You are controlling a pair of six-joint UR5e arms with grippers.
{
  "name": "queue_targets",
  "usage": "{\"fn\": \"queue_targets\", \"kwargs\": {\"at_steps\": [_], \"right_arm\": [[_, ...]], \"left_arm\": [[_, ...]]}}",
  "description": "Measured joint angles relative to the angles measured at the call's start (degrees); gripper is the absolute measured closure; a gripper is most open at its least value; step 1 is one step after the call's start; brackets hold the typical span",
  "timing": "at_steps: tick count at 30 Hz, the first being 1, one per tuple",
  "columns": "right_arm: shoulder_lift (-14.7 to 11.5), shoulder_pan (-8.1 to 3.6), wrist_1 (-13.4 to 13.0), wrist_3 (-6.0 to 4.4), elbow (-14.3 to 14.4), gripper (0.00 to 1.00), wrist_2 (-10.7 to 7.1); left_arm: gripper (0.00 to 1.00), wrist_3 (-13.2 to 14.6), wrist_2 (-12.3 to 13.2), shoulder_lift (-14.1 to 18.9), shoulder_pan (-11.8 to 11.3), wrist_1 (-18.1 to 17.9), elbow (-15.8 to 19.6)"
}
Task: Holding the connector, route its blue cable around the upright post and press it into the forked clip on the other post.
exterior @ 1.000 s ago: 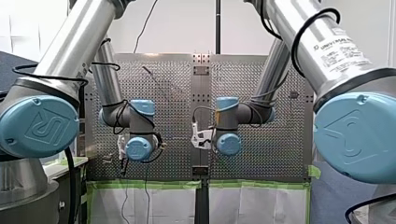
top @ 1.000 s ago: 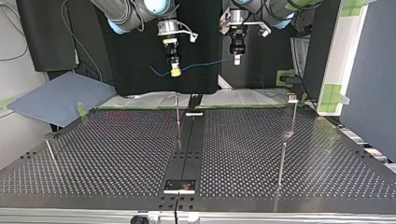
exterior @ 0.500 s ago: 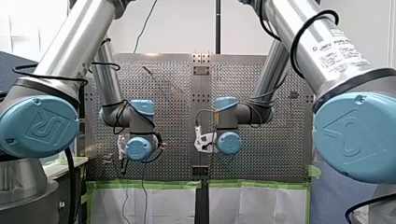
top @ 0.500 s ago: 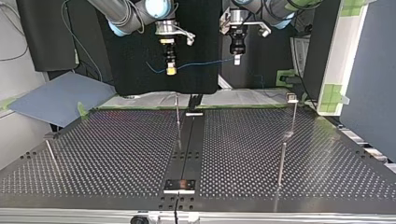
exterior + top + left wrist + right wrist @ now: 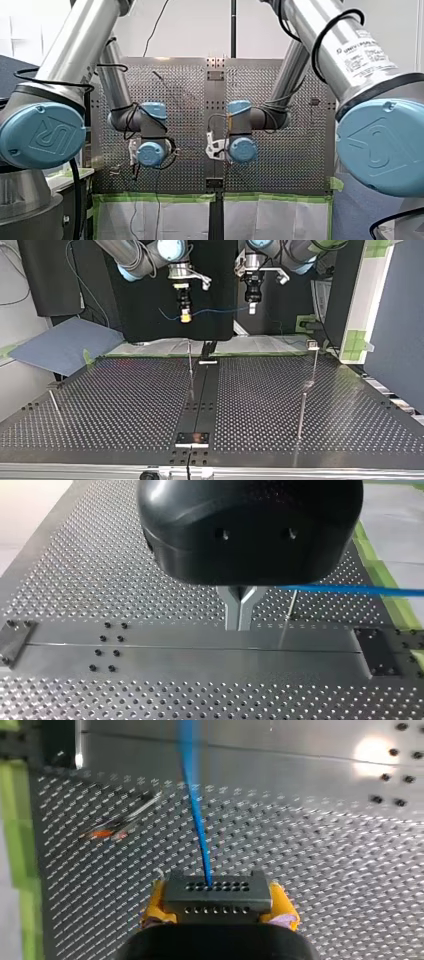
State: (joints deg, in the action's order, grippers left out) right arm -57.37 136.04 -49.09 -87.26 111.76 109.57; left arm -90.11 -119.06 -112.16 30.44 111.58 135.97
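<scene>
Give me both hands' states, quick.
Left hand: closed, apparently on the blue cable.
Right hand: closed on the connector.

**Light and picture quality, four views**

- Front view: bright, even room light with a pale wall behind. Long soft highlights run down the left arm [image 5: 80,50] and the right arm [image 5: 345,50]. The nearest joints loom large and soft.
- Top view: the perforated table [image 5: 125,405] is dim and glossy, with a faint sheen at its middle. A black backdrop swallows detail behind the arms.
- Left wrist view: the plate is evenly lit. The black housing of the left gripper [image 5: 239,625] carries weak highlights.
- Right wrist view: a hard round glare patch [image 5: 372,750] burns out on the metal, and the holes smear into streaks. The blue cable [image 5: 197,820] blurs toward its far end. The connector [image 5: 216,892] is sharp.
</scene>
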Motion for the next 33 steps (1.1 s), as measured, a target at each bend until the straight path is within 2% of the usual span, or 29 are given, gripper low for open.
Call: {"fn": "queue_targets", "kwargs": {"at_steps": [6, 11, 14, 21, 30, 33], "right_arm": [[-2.74, 0.05, 2.46, -0.48, -2.82, 1.0, -0.5], [-5.28, -0.39, 4.34, -2.15, -4.1, 1.0, -2.07], [-6.89, -0.53, 5.87, -2.68, -5.08, 1.0, -3.32], [-10.5, -0.65, 9.45, -2.54, -8.42, 1.0, -6.21], [-15.51, -0.8, 14.47, -2.36, -12.96, 1.0, -6.93], [-16.79, -0.81, 16.17, -2.41, -14.21, 1.0, -7.69]], "left_arm": [[1.0, 0.07, 0.06, 2.94, -0.99, 2.91, -0.26], [1.0, -0.23, 0.03, 5.41, -2.11, 5.42, -1.01], [1.0, -0.29, 0.02, 6.84, -2.63, 6.82, -1.96], [1.0, -0.68, -0.14, 10.53, -3.54, 10.52, -4.73], [1.0, -1.73, -2.86, 15.19, -4.73, 15.16, -7.44], [1.0, -1.49, -4.06, 16.81, -5.2, 16.78, -8.65]]}}
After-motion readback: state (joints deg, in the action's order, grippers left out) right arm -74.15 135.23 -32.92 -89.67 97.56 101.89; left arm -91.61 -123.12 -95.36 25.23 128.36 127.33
